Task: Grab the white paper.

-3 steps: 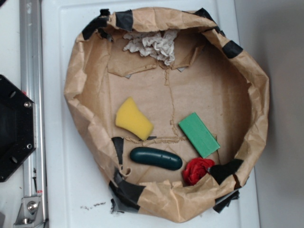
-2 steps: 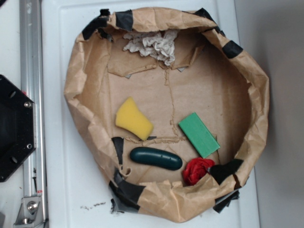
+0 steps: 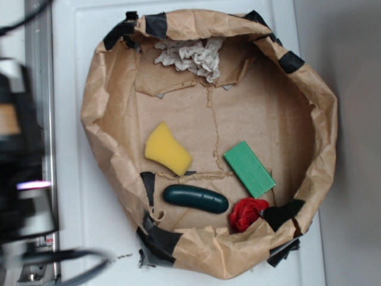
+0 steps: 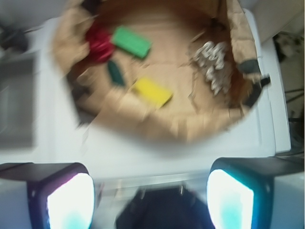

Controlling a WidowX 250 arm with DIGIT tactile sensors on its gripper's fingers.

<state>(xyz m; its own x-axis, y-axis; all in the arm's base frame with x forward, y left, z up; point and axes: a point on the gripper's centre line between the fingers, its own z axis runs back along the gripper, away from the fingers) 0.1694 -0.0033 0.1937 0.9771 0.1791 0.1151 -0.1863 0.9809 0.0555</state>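
Blurring at far left, the arm (image 3: pixel 21 173). Claw (image 4: pixel 150 200) released, fingers (image 4: pixel 66 200) spread wide, empty, off the brown paper nest's (image 3: pixel 324 119) edge. Yellow sponge (image 3: pixel 168 149) left-centre; white paper (image 3: pixel 190 58) against the nest's far wall, untouched.

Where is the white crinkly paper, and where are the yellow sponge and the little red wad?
white paper (image 3: pixel 191 58): exterior view, on the middle of its ruffled folds.
yellow sponge (image 3: pixel 167 149): exterior view, on the centre of its flat top.
red wad (image 3: pixel 247 214): exterior view, on the middle of its crumpled surface.
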